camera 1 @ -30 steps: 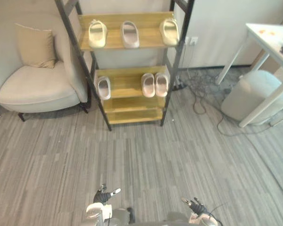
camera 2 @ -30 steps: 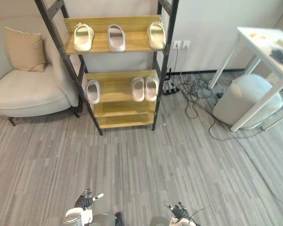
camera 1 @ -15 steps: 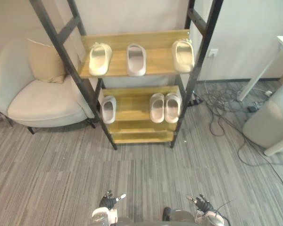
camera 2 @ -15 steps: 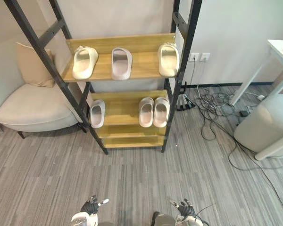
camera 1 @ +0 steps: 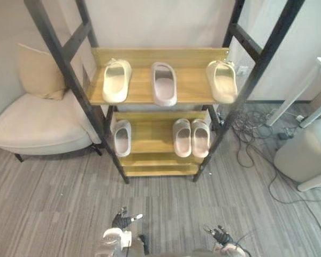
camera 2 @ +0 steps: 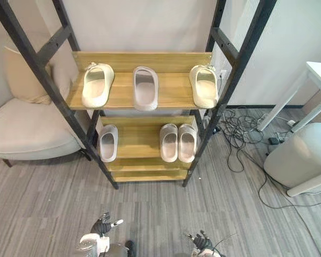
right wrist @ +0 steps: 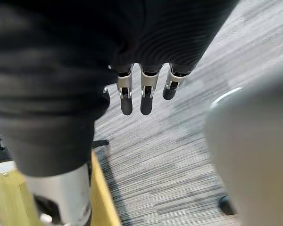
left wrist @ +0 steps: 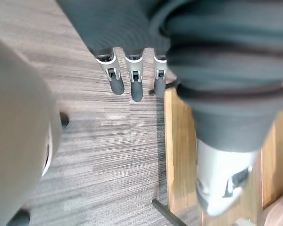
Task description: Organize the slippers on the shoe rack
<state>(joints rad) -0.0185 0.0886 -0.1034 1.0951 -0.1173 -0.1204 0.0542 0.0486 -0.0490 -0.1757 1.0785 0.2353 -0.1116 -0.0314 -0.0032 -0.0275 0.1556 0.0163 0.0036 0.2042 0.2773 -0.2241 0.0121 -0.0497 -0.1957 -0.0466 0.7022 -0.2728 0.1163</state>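
Note:
The shoe rack (camera 1: 93,115), with a black frame and wooden shelves, stands straight ahead. Its top shelf carries a cream slipper (camera 1: 116,80) at the left, a grey slipper (camera 1: 163,91) in the middle and another cream slipper (camera 1: 221,81) at the right. On the lower shelf a single grey slipper (camera 1: 122,137) lies at the left and a grey pair (camera 1: 191,137) lies side by side at the right. My left hand (camera 1: 123,220) and right hand (camera 1: 220,235) hang in front of my body, well short of the rack. Both are open and hold nothing, with straight fingers (left wrist: 132,80) (right wrist: 146,89) in the wrist views.
A beige armchair (camera 1: 32,128) with a cushion (camera 1: 40,72) stands close to the rack's left side. At the right are a white table leg (camera 1: 294,99), a round grey pouf (camera 1: 307,155) and loose cables (camera 1: 251,128) on the striped carpet.
The camera has moved closer to the rack, which now looks larger and more centred. The slippers lie as before, and both hands stay open.

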